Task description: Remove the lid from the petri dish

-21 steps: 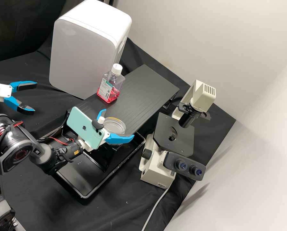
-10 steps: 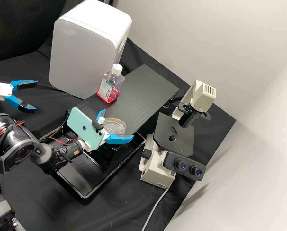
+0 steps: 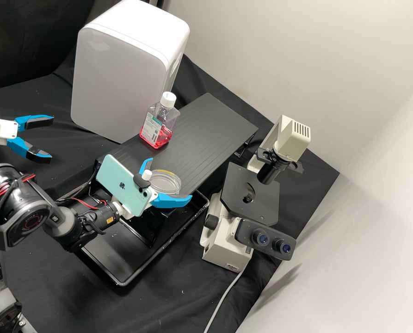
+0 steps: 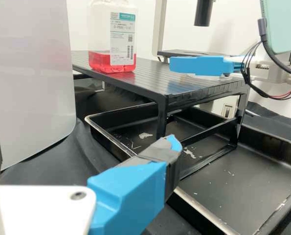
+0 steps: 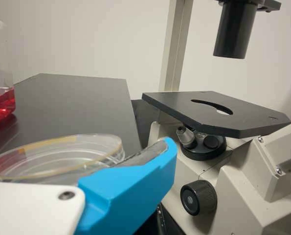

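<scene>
A clear petri dish (image 3: 165,181) with its lid on sits at the near end of the black raised platform (image 3: 201,134). My right gripper (image 3: 170,178) is open with one blue finger on each side of the dish. In the right wrist view one blue finger (image 5: 130,191) lies right beside the dish (image 5: 57,156); I cannot tell whether it touches. My left gripper (image 3: 50,138) hangs open at the far left over the black bench, holding nothing. From the left wrist view, the platform (image 4: 155,78) and the right arm's finger (image 4: 199,64) are seen from the side.
A flask of red liquid (image 3: 157,120) stands midway along the platform's left edge, in front of a white box-shaped device (image 3: 123,64). A black tray (image 3: 123,259) lies under the platform. A microscope (image 3: 257,194) stands just to the right.
My left gripper has hardly moved, with its fingers still open. The right gripper and the dish have hardly moved.
</scene>
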`<move>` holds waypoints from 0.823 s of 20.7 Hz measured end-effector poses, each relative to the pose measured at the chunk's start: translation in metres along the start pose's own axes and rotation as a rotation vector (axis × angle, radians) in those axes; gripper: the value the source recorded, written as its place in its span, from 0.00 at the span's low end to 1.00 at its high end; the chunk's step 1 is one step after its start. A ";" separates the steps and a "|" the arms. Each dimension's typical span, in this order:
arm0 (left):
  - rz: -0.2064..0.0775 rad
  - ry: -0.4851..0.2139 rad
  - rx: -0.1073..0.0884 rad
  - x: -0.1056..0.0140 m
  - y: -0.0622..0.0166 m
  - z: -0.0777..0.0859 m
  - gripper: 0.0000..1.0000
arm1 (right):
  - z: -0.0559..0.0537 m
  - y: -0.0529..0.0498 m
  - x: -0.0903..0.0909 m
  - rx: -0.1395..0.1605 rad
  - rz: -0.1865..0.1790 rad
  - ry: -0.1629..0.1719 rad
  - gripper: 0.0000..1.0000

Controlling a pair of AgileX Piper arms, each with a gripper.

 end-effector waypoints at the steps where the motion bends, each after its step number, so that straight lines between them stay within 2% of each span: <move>1: 0.000 0.000 0.000 0.000 0.0000 0.000 1.00 | 0.000 0.000 0.000 0.000 0.000 0.000 0.00; 13: 0.001 0.001 -0.001 0.000 0.0000 0.000 1.00 | 0.000 0.000 0.000 0.007 0.000 0.000 0.00; 17: -0.009 0.004 -0.003 0.001 -0.0019 -0.001 1.00 | 0.000 0.000 0.000 0.007 0.000 0.000 0.00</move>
